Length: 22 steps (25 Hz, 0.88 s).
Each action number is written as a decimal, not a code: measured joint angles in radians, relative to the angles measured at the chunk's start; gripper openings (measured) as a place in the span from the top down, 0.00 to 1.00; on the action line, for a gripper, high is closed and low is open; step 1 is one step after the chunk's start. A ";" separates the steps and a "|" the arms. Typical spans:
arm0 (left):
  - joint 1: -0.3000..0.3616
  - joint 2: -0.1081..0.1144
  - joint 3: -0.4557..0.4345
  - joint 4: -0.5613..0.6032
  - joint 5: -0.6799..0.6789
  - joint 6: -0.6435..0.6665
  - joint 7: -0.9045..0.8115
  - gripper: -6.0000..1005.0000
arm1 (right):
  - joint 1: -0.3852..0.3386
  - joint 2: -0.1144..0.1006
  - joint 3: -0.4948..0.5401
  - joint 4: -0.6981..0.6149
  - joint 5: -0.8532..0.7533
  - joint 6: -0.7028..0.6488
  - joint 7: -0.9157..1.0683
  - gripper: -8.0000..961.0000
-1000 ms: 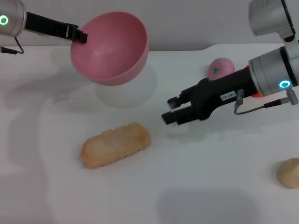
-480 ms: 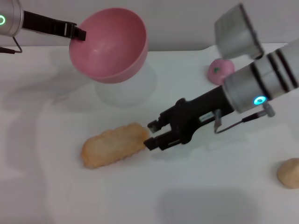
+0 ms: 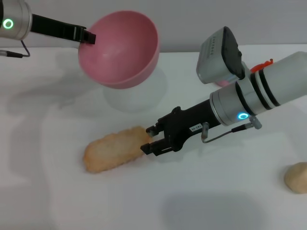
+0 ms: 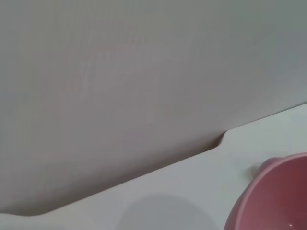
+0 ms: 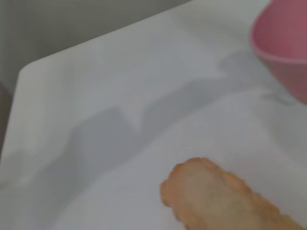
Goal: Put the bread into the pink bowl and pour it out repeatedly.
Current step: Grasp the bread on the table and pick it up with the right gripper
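The bread (image 3: 118, 148) lies flat on the white counter (image 3: 201, 191), pale side up, slanting from near-left to far-right, with bare counter all along its near and left sides. The right claw (image 3: 149, 139) is at the loaf's right end, its two black fingers spread with a gap between them; whether their tips touch or press that end I cannot tell. The right arm slants back to the right behind it, closing off that side. The pink bowl (image 3: 120, 48) is held up off the counter, straight behind the bread, tipped so its mouth faces up and a little left. The left claw (image 3: 88, 36) is pinched on the bowl's left rim. A small beige lump (image 3: 296, 177) sits at the near right edge, well apart. The counter's far edge meets a grey wall (image 4: 144, 72).
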 joint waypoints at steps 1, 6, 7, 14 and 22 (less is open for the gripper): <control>0.000 -0.001 0.000 0.001 0.001 -0.001 0.000 0.95 | 0.001 0.001 -0.001 0.005 0.004 0.011 -0.003 0.44; 0.001 -0.010 0.000 0.005 0.002 -0.004 0.012 0.95 | -0.007 0.006 -0.017 0.024 0.036 0.056 -0.015 0.44; 0.002 -0.011 0.000 0.005 0.001 -0.005 0.014 0.95 | -0.008 0.007 -0.027 0.034 0.052 0.067 -0.021 0.44; 0.003 -0.028 -0.005 0.007 0.002 -0.017 0.038 0.95 | -0.006 0.012 -0.120 0.064 0.137 0.138 -0.045 0.44; 0.005 -0.040 -0.004 0.007 0.002 -0.035 0.049 0.95 | -0.006 0.013 -0.169 0.064 0.191 0.173 -0.057 0.44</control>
